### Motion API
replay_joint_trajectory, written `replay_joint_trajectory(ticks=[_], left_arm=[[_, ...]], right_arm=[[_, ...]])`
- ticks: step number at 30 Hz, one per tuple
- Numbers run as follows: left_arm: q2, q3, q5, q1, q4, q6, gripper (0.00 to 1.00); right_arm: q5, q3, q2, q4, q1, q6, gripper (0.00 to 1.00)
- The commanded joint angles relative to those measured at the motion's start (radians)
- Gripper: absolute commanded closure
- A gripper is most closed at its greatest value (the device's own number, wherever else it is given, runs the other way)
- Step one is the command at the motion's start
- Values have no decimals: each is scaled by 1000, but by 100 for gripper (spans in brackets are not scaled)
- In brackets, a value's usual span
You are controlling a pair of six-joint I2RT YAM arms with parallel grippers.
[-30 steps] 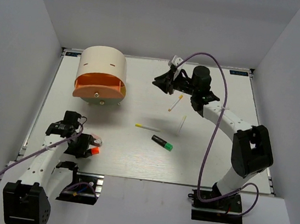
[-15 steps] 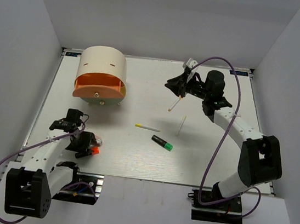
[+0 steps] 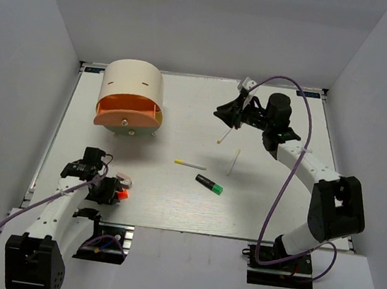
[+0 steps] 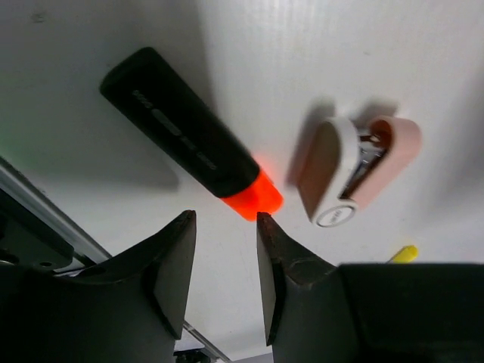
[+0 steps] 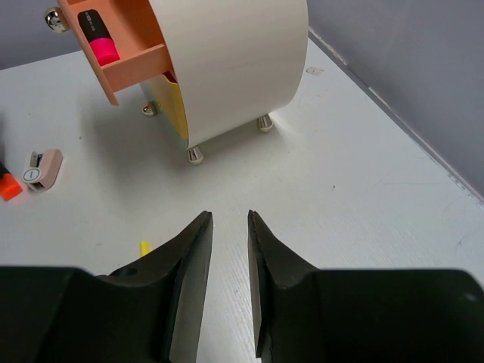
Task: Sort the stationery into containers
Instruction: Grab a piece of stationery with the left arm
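A black marker with an orange end [image 4: 181,136] lies on the table just ahead of my left gripper [image 4: 225,215], which is open with nothing between its fingers. In the top view the left gripper [image 3: 110,190] hides the marker's body, and only the orange end [image 3: 122,194] shows. The pink-and-white stapler [image 4: 355,170] lies beside it. My right gripper [image 3: 220,112] hovers at the back right. Its jaws [image 5: 229,215] are narrowly open on nothing. The cream container [image 3: 131,90] stands back left, its orange drawer [image 5: 128,53] pulled out with a pink-ended marker [image 5: 98,38] inside.
Three thin white pens [image 3: 225,133], [image 3: 234,162], [image 3: 190,165] and a green-ended black marker [image 3: 209,183] lie mid-table. A yellow drawer [image 5: 175,106] sits below the orange one. Grey walls enclose the white table [image 3: 171,206] on three sides.
The left gripper's jaws have narrowed while it stays by the orange-ended marker. The right gripper shifted a little to the right, then slowed.
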Motion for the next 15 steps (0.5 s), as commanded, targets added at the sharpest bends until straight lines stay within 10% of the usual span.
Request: replay_joint_trajectory(ticks=[1,15], left_arm=[[4,-33,17,-2,-2,6,52],[139,-22,-15,-2,134,6,39]], right_arm=[[-22,-12,-44,26,-7,12,68],[-18,-70,-104,-9,-16,-17,67]])
